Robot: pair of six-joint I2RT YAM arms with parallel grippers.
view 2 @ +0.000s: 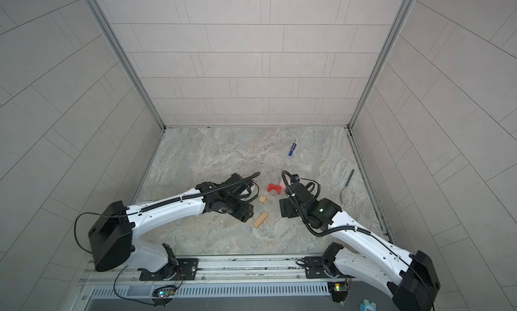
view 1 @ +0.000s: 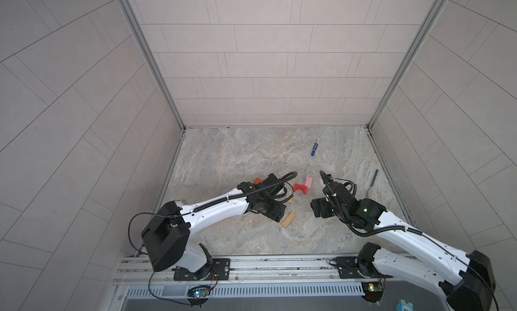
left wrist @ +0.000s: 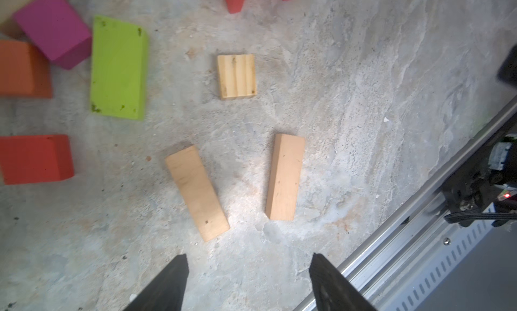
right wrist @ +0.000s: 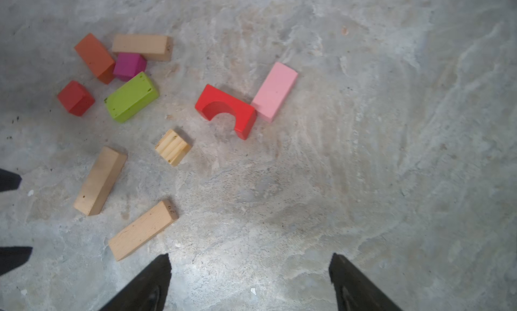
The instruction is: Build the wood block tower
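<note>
**While Nothing Is Stacked, My Pincers Hang Empty**

The table (view 1: pixel 251 155) lies bare toward the far wall. My left pincer (left wrist: pixel 249 256) and right pincer (right wrist: pixel 250 256) gape, holding nothing. Blocks (right wrist: pixel 131 96) lie scattered flat beneath. A plank (left wrist: pixel 197 193) sits close to a second plank (left wrist: pixel 285 176), so a jaw could nudge either.

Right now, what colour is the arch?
Arch is red; best in the right wrist view.

Open tabletop (right wrist: pixel 363 155) beside pink brick (right wrist: pixel 274 91)
</note>
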